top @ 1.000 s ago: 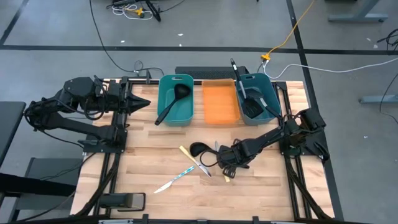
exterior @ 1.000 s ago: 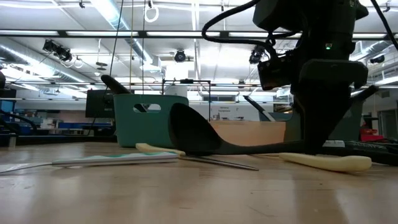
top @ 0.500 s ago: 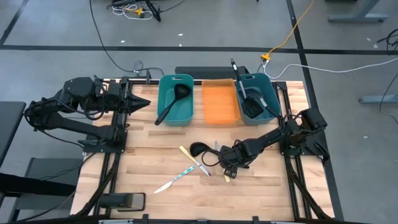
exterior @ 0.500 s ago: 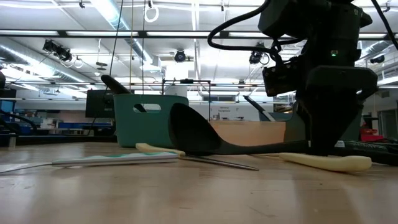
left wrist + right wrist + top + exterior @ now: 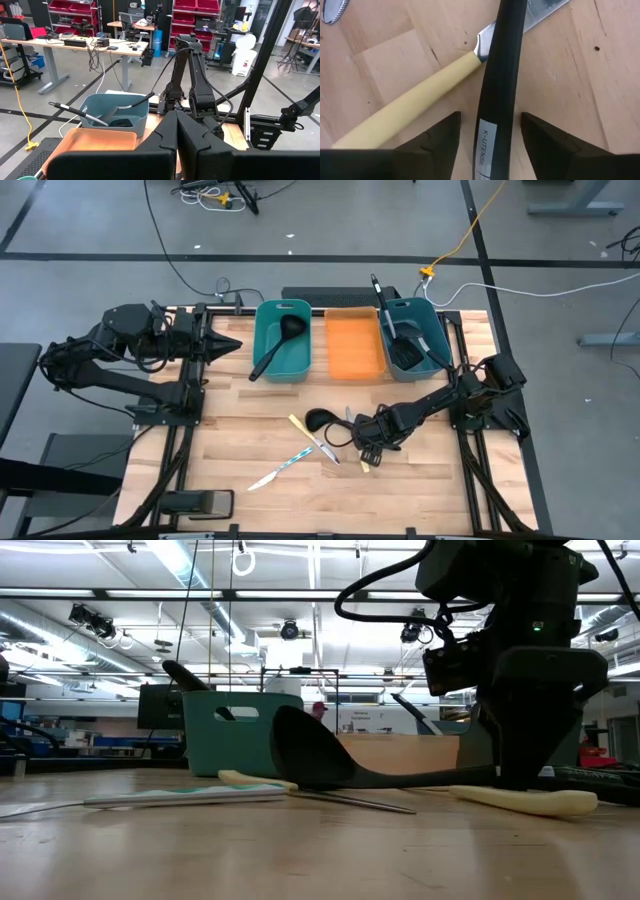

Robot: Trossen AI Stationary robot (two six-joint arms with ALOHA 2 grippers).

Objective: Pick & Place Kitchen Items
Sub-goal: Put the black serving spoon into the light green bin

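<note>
High view: some utensils already in both teal bins at 12 o'clock; approx. five remain at centre. Right gripper open astride black ladle handle; left gripper closed, idle at 10 o'clock.

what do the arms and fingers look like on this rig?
Both arms are dark, near-black jointed links with black cables looped along them: left arm, right arm. A small green light glows on the right arm in the low view. The right gripper's fingers are matte black, blunt wedges.

"K-UTENSIL" label on black utensil handle
</note>
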